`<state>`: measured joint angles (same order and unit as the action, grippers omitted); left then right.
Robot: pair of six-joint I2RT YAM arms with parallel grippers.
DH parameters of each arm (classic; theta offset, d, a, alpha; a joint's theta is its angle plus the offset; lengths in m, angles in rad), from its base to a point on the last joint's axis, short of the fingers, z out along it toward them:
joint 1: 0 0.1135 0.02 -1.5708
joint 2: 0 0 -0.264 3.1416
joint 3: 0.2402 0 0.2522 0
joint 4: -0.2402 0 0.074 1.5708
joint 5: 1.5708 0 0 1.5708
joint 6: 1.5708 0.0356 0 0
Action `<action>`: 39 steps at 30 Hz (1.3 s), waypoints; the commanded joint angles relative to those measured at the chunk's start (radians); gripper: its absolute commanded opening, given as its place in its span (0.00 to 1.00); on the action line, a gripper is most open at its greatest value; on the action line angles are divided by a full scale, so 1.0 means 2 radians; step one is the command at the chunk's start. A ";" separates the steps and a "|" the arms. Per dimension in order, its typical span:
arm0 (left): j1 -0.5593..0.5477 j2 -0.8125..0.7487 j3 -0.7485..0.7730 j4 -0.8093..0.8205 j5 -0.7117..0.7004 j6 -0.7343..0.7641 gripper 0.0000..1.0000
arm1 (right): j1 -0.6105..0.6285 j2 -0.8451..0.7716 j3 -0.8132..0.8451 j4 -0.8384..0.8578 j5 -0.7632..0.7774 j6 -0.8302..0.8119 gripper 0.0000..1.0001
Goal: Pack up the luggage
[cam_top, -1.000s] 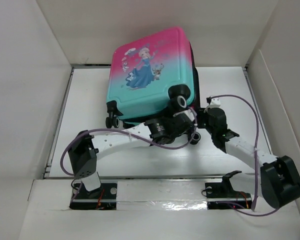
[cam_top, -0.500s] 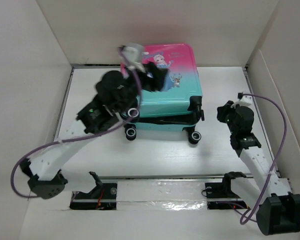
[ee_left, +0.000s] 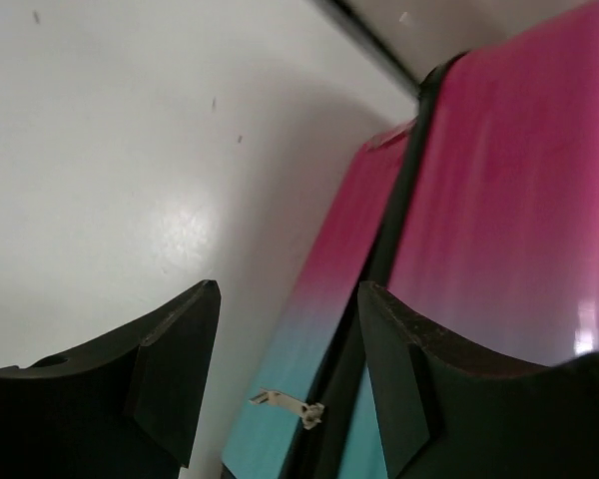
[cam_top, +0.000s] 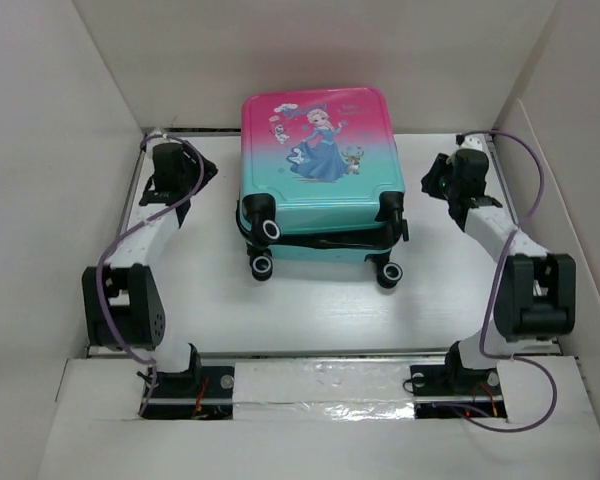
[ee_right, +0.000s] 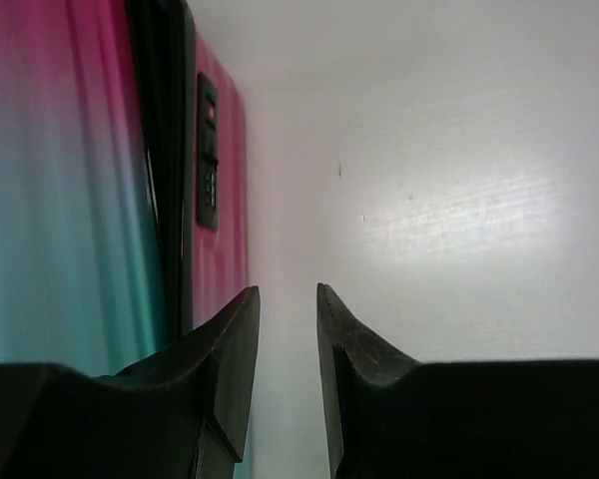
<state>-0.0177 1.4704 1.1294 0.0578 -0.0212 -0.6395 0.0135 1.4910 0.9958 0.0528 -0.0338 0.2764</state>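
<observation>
Table [cam_top: 310, 320]: a bare white strip lies nearer than the luggage.

Luggage [cam_top: 320, 165]: flat at mid-table, princess print up. Wheels [cam_top: 263, 266] are on its near end. Teal end near, pink end far. The lid sits slightly askew on the base, with a dark seam showing.

Left gripper [cam_top: 200, 170]: off the luggage's left side, level with its far half, not touching. Fingers moderately apart, nothing between.

Right gripper [cam_top: 430, 183]: off the luggage's right side, clear of the shell. Narrow gap between fingers, empty.

No legible text on luggage [cam_top: 320, 150]
</observation>
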 commanded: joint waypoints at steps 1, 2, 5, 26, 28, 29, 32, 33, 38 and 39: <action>-0.003 0.029 -0.005 0.034 0.044 -0.033 0.55 | -0.009 0.068 0.075 -0.017 -0.015 -0.010 0.36; -0.003 0.037 -0.009 0.045 0.045 -0.040 0.55 | -0.009 0.083 0.083 -0.016 -0.018 -0.010 0.37; -0.003 0.056 -0.033 0.073 0.042 -0.054 0.55 | 0.004 0.141 0.121 -0.024 -0.025 -0.012 0.39; -0.468 -0.177 -0.413 0.129 -0.214 -0.153 0.57 | 0.236 0.484 0.723 -0.293 -0.156 -0.091 0.85; -0.480 -0.219 -0.397 0.091 -0.241 -0.165 0.65 | 0.226 0.450 0.678 -0.253 -0.147 -0.066 0.93; -0.485 -0.233 -0.386 0.061 -0.246 -0.155 0.67 | 0.209 0.436 0.660 -0.237 -0.146 -0.056 0.98; -0.485 -0.297 -0.329 -0.005 -0.259 -0.108 0.72 | 0.175 0.384 0.617 -0.192 -0.182 -0.021 1.00; -0.491 -0.338 -0.306 -0.017 -0.264 -0.098 0.72 | 0.151 0.374 0.615 -0.185 -0.195 -0.016 1.00; -0.496 -0.473 -0.268 -0.038 -0.311 -0.035 0.65 | 0.095 0.299 0.617 -0.190 -0.234 -0.020 1.00; -0.496 -0.490 -0.253 -0.017 -0.316 -0.022 0.65 | 0.088 0.270 0.611 -0.192 -0.235 -0.022 1.00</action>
<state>-1.0153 0.6193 0.4587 -0.2039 -0.5533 -0.7555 0.1982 2.2414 2.1948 -0.3515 -0.3019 0.2001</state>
